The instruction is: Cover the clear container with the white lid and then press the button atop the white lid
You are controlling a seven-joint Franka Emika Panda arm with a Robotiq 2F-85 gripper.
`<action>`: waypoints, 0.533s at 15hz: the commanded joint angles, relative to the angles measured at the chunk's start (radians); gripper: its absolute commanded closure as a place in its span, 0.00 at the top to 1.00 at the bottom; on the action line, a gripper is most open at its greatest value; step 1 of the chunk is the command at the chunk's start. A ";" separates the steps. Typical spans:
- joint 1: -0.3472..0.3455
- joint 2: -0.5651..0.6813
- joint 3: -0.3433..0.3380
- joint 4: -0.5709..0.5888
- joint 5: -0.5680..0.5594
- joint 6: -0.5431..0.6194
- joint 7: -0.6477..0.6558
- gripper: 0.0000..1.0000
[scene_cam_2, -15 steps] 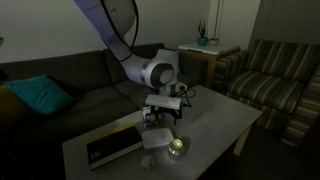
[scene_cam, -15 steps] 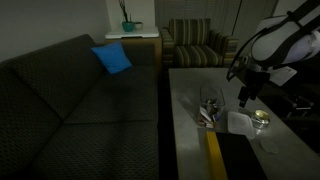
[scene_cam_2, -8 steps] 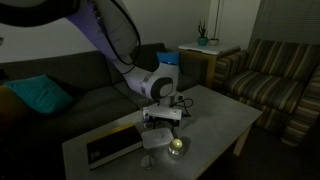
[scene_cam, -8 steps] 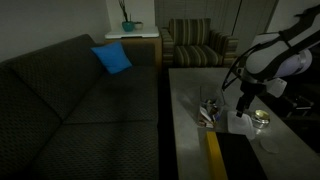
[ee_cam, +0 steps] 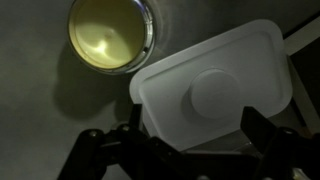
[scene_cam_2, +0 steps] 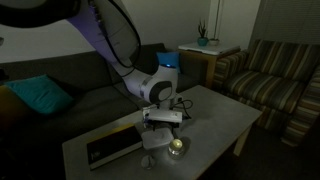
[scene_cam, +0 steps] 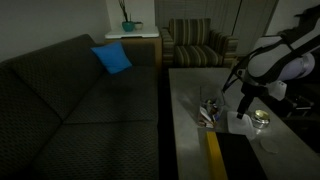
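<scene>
The white lid (ee_cam: pixel 215 85), squarish with a round button (ee_cam: pixel 218 95) in its middle, lies flat on the table right under my gripper (ee_cam: pixel 195 125). The gripper is open, with one finger on each side of the lid's near edge. In both exterior views the gripper (scene_cam: pixel 243 110) (scene_cam_2: pixel 161 127) hangs low over the lid (scene_cam: pixel 240 123) (scene_cam_2: pixel 154 140). The clear container (scene_cam: pixel 210 108) with red and dark bits stands on the table beside the lid, apart from it. It is hidden behind the gripper in an exterior view and mostly out of the wrist view.
A small round silver-rimmed dish (ee_cam: pixel 110 35) (scene_cam: pixel 261 119) (scene_cam_2: pixel 177 146) sits close beside the lid. A dark book with a yellow stripe (scene_cam: pixel 222 155) (scene_cam_2: pixel 110 148) lies at the table's end. A dark sofa (scene_cam: pixel 80 100) runs along the grey table (scene_cam: pixel 195 85). A striped armchair (scene_cam: pixel 195 45) stands beyond.
The gripper has come down and a little sideways until it is low over the white lid. The lid, container and dish have not moved.
</scene>
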State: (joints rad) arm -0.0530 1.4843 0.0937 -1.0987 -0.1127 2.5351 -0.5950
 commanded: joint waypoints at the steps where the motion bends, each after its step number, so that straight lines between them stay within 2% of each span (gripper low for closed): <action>1: -0.005 0.000 0.006 0.002 -0.011 -0.002 0.005 1.00; 8: 0.024 -0.003 -0.013 -0.021 -0.074 -0.009 -0.043 1.00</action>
State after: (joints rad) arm -0.0328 1.4810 0.0920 -1.1031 -0.1528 2.5335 -0.6030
